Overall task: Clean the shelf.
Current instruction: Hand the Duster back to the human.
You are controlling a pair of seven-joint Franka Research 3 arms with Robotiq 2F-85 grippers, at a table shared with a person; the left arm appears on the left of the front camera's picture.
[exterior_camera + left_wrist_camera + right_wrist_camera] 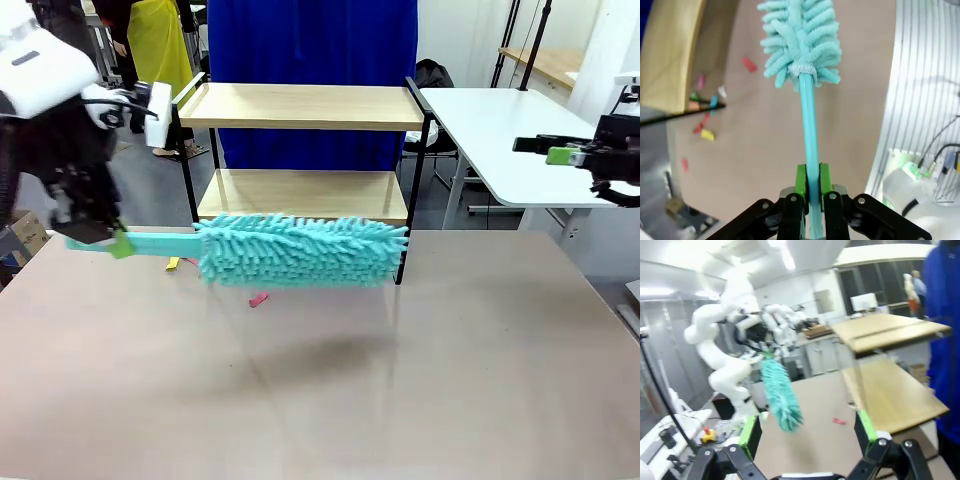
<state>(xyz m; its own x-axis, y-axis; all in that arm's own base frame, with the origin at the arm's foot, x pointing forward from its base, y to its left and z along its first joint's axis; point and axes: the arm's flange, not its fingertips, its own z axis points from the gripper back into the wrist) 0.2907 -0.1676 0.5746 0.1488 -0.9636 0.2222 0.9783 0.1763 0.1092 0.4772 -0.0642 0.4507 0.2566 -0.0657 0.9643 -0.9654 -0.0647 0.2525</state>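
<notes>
I see the shelf [305, 160] standing at the far edge of the desk [320, 400], near its middle. My left hand [810, 181] pinches the teal handle of a duster [295, 250] between its green pads, holding it level above the desk, with the fluffy head in front of the shelf's lower board. Small coloured scraps [705, 117] lie on the desk near the shelf's left leg. My right hand [807, 432] is spread wide and holds nothing, off beyond the desk's right edge.
</notes>
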